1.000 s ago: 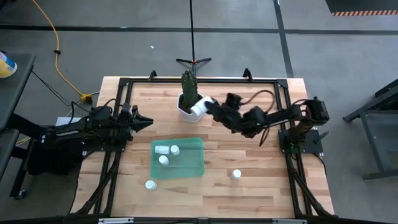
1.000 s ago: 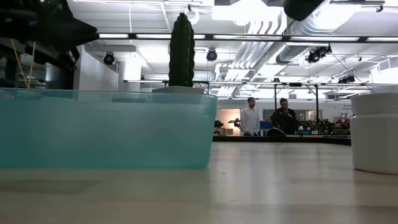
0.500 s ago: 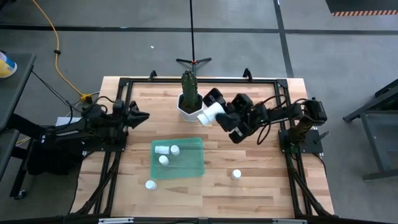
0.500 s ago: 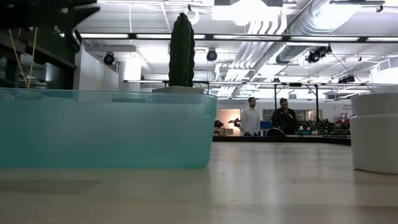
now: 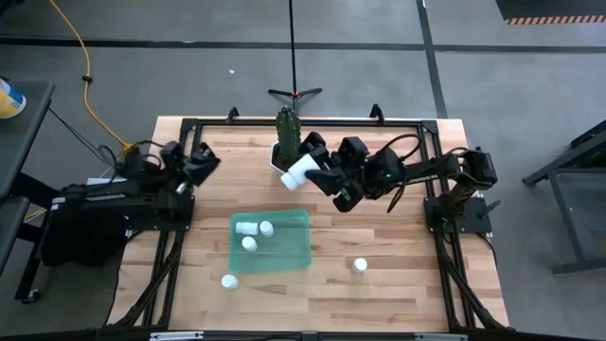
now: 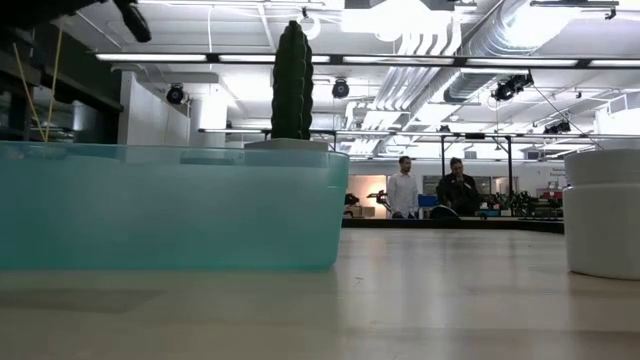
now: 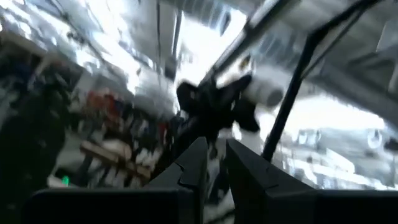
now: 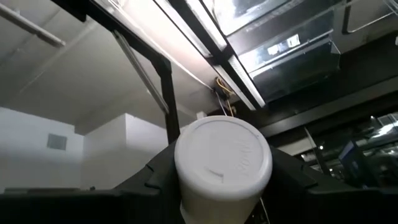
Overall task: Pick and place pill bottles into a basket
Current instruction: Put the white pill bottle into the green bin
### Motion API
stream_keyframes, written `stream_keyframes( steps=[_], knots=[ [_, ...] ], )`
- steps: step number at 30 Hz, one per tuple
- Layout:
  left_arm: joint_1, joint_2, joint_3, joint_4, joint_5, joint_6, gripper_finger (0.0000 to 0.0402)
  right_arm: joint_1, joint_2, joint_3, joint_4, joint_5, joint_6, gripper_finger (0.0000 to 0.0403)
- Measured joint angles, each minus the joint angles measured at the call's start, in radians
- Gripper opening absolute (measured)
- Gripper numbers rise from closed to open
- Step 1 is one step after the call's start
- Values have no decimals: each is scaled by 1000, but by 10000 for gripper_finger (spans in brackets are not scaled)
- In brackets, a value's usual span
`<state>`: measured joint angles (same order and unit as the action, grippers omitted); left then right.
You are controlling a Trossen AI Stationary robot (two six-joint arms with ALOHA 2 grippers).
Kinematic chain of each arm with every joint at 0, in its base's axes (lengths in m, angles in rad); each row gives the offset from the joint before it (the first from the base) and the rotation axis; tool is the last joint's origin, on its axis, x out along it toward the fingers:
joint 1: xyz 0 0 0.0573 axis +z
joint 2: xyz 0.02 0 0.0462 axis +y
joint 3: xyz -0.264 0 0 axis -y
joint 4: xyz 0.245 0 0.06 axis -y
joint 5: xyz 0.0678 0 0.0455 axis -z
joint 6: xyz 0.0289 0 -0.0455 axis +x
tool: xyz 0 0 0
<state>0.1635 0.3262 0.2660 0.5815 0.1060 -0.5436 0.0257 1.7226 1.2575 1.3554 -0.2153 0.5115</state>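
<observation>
R gripper (image 5: 312, 169) is clamping one pill bottle (image 5: 300, 168) between its fingers, part-closed round the body, cap end showing in the wrist cam (image 8: 222, 160). Over the last sec the arm has been swinging that bottle about near the cactus pot (image 5: 281, 156): out to the right, now back beside the pot, off the tabletop. So the pick looks done, and the carry to the basket (image 5: 271, 241) isn't finished; the bottle is hanging well short of it.

L gripper (image 5: 204, 157) is part-open w/ nothing in it, and has been pulling back toward its own side, parking at the table's left edge.

Count: 3 bottles lying in the basket (image 5: 251, 233), 1 in the R gripper, 2 standing loose on the table, one (image 5: 228, 280) just off the basket's near-left corner, one (image 5: 360, 265) off to its right. 6 total, 1 basket, 1 pot.
</observation>
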Motion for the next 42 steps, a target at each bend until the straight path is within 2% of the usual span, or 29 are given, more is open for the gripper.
stream_keyframes(
  steps=[6, 10, 15, 20, 28, 33, 42],
  knots=[
    [0, 224, 196, -170, 192, 83, 97, 0, 0, 0, -42, 2, -3, 157],
    [0, 352, 405, -452, 299, 181, 97, 0, 0, 0, -53, 3, -8, 157],
    [0, 463, 648, -736, 358, 318, 97, 0, 0, 0, -104, 3, -21, 157],
    [0, 504, 798, -837, 361, 396, 97, 0, 0, 0, -145, 3, -23, 157],
    [0, 514, 840, -878, 262, 397, 97, 0, 0, 0, -163, 3, -23, 157],
    [0, 547, 840, -876, 265, 364, 97, -3, 0, 0, -181, 2, -23, 157],
    [-1, 602, 840, -859, 328, 442, 97, -20, 0, 0, -237, 11, -22, 157]
  ],
)
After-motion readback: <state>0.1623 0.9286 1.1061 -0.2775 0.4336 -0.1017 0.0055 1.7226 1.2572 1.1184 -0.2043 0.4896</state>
